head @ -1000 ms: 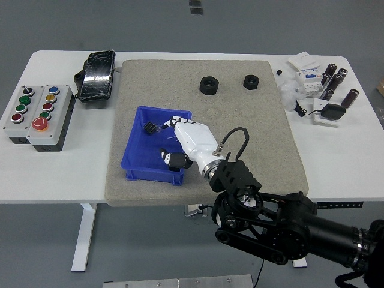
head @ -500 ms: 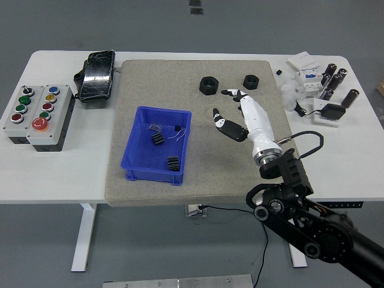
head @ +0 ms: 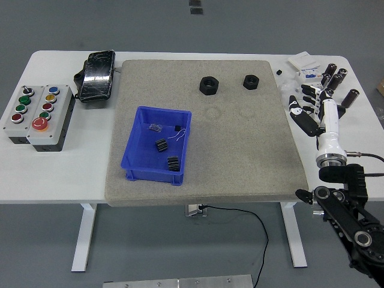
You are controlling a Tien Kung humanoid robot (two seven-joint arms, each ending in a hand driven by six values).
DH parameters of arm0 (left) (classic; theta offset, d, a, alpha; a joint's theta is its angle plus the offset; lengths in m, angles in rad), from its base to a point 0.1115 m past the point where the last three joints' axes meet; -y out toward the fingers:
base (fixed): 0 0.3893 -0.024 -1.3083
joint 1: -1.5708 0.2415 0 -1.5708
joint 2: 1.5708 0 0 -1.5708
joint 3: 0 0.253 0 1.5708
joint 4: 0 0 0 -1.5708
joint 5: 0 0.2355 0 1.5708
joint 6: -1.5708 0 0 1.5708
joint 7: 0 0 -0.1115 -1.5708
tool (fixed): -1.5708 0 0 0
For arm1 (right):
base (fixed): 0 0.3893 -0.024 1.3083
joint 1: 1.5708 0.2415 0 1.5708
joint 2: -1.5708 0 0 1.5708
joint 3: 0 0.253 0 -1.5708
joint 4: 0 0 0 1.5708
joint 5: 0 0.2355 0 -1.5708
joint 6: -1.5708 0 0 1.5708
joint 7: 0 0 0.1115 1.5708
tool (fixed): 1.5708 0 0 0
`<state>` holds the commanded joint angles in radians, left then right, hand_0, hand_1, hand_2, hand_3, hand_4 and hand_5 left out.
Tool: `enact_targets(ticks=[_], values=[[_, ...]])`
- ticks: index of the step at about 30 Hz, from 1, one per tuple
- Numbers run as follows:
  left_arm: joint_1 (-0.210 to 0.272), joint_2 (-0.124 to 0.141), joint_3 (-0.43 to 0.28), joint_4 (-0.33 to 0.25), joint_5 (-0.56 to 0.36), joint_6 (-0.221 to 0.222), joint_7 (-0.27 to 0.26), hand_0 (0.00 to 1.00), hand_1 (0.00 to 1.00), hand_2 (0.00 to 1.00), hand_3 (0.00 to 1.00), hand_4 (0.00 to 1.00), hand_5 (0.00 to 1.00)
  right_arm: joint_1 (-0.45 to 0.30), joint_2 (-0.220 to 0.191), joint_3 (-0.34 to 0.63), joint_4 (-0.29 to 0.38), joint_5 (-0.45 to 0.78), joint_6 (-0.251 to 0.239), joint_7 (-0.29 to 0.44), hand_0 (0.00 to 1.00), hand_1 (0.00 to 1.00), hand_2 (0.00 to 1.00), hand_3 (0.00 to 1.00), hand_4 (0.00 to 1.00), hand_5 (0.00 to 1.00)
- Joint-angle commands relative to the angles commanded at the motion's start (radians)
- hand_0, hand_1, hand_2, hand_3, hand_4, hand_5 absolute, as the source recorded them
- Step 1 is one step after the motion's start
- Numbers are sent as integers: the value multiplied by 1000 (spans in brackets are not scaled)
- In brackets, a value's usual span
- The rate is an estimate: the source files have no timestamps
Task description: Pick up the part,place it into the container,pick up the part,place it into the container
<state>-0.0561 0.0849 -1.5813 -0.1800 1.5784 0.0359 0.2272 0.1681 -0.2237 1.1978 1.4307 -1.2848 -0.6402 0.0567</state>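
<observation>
A white counter (head: 180, 186) carries a large grey mat (head: 240, 156), and on the mat's left part sits the blue container (head: 133, 161), an open rectangular bin. Inside it lie two small black gear-like parts, one part (head: 161, 145) near the middle and another part (head: 173, 162) closer to the bin's near right corner, along with a few tiny dark bits and a thin pale wire near the far wall. Two larger black hex nuts rest on the far part of the mat, well apart from the bin: the bigger nut (head: 209, 85) to the left and the smaller nut (head: 251, 81) to its right. The robot's right hand (head: 318, 114) hangs over the right end of the counter, off the mat, with its fingers (head: 300, 120) spread loosely and holding nothing; the black arm behind it runs down to the lower right corner. Beneath and around the hand is a clutter of white electrical pieces and dark cylinders (head: 336, 78). At the left end of the counter stands a grey button box (head: 37, 114) with coloured push buttons, and just beyond it lies a black pedal-like device (head: 96, 75) beside the mat's far left corner.
</observation>
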Motion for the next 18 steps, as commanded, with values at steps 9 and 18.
enact_targets(ticks=[9,18], values=[[-6,17,8,0,-4,-1,-6,631,552,534,608,655,390,-51,-1,103,12,242,58,223,658,707,731,688,689,306],[-10,26,2,0,11,-4,-6,630,552,533,607,655,388,-48,2,168,34,302,43,288,636,686,726,675,691,304]])
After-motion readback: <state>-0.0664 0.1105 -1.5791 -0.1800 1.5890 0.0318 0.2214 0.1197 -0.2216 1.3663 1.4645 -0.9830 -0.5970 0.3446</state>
